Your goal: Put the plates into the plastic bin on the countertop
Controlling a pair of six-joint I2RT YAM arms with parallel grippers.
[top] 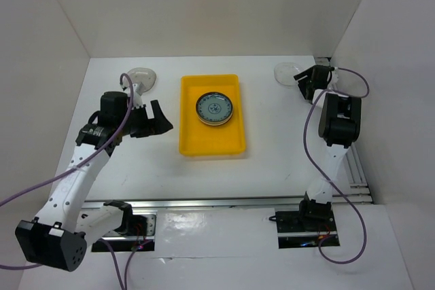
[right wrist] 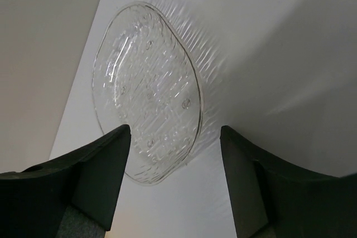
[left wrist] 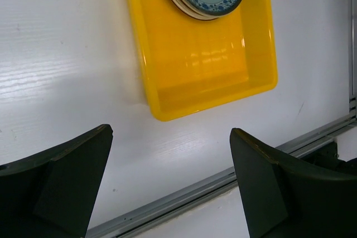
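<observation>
Far left, pale beige-grey plate (top: pixel 141 77) sits on countertop (top: pixel 136 161). Left gripper (top: pixel 163 117) spread wide, empty, just left of yellow bin (top: pixel 212 144) holding blue-patterned plates (top: pixel 215 109). Far right, right gripper (right wrist: pixel 175 131) jaws apart, straddling glass plate (right wrist: pixel 146 82) edge.

L arm (top: pixel 78 171) & R arm (top: pixel 332 164): white tube links w/ chunky black joint housings; purple cables (top: pixel 309 134) looped loose along each; black base blocks (top: pixel 306 212) at near edge; left gripper (top: pixel 163 119) & right gripper (top: pixel 304 81) all black; fingers (left wrist: pixel 67 176) matte dark, wedge-shaped, flat inner faces, tapering to blunt tips.
</observation>
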